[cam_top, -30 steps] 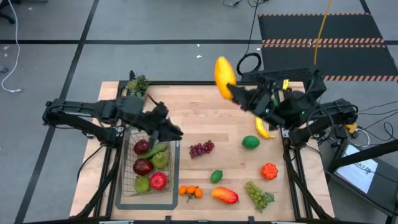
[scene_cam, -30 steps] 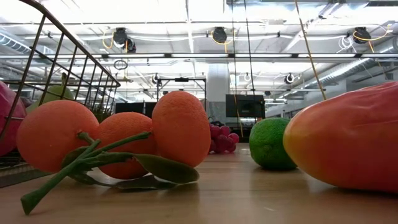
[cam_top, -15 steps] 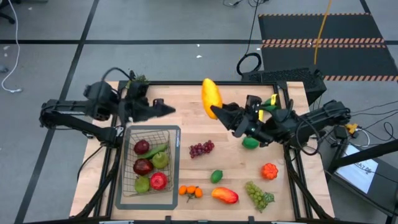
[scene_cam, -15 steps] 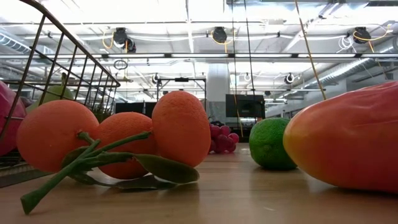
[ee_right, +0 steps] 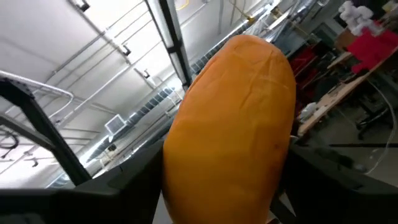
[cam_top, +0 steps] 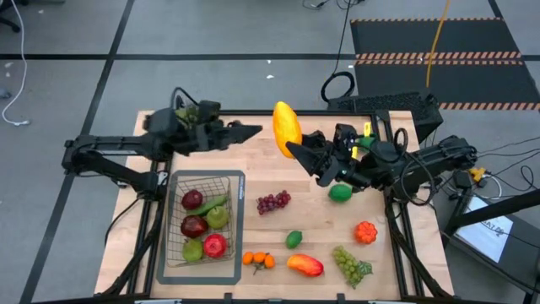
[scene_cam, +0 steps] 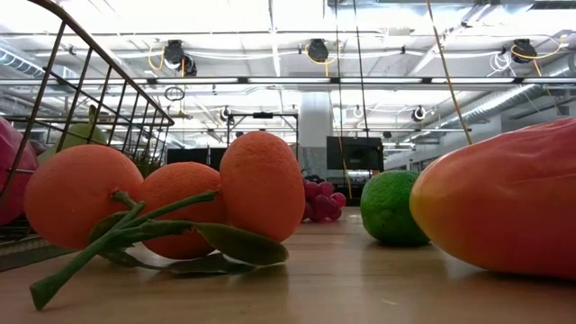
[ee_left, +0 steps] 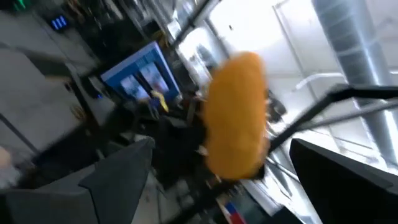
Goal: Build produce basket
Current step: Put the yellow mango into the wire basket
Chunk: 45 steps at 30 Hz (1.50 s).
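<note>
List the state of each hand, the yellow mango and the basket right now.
left hand: open, empty, aimed at the mango
right hand: shut on the yellow mango
yellow mango: held up above the table
basket: on the table, partly filled with fruit

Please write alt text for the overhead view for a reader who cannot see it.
Above a wooden table, the right pincer holds up a yellow-orange mango, and the open left pincer points toward it. A wire basket at the left holds apples and pears; grapes, limes, oranges, another mango and a small orange fruit lie loose to its right.
</note>
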### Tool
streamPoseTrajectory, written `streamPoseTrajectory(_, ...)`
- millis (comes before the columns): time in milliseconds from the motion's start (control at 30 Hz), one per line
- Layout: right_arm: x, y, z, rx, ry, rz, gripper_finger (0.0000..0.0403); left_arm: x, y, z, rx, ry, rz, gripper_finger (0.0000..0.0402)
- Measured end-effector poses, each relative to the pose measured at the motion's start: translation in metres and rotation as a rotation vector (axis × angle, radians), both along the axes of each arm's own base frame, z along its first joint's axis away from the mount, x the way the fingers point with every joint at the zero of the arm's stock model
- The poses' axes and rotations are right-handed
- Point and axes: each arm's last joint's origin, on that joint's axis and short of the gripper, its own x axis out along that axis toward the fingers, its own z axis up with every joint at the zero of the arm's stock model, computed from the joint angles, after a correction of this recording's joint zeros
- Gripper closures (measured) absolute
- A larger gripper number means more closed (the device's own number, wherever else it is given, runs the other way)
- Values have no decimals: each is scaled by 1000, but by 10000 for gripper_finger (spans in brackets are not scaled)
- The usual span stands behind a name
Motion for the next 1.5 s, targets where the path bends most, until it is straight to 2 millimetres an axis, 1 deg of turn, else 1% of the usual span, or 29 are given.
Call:
streamPoseTrajectory(100, 3, -8, -2, -14, 17, 27, 125, 17, 3, -7, -10, -39, 53, 21)
streamPoseTrajectory(233, 5, -18, -6, 1, 72, 113, 125, 36, 7, -13, -21, -143, 59, 21)
streamPoseTrajectory(333, 4, -23, -9, 25, 130, 158, 125, 44, 7, -17, -17, -210, 59, 21)
streamPoseTrajectory(400, 5, -28, -11, 32, 152, 172, 125, 48, 7, -20, -14, -214, 60, 21)
streamPoseTrajectory(500, 1, -33, -9, 43, 158, 202, 125, 53, 7, -25, -4, -195, 65, 21)
streamPoseTrajectory(667, -2, -43, -10, 59, 200, 187, 125, 54, 7, -26, 37, -186, 82, 22)
streamPoseTrajectory(767, -2, -47, -12, 56, 224, 189, 125, 55, 7, -26, 49, -183, 90, 37)
streamPoseTrajectory(900, -2, -51, -12, 73, 222, 236, 125, 54, 8, -26, 57, -183, 98, 76)
streamPoseTrajectory(1133, -1, -58, -13, 70, 234, 247, 125, 55, 8, -28, 84, -164, 110, 159)
streamPoseTrajectory(1233, -1, -59, -13, 59, 237, 254, 121, 55, 9, -28, 86, -159, 111, 181)
streamPoseTrajectory(1300, -2, -59, -13, 40, 241, 249, 112, 55, 10, -28, 91, -156, 107, 182)
streamPoseTrajectory(1400, -8, -60, -11, 44, 256, 247, 91, 56, 10, -28, 98, -155, 87, 165)
streamPoseTrajectory(1500, -19, -62, -7, 35, 275, 236, 66, 52, 9, -24, 124, -170, 47, 154)
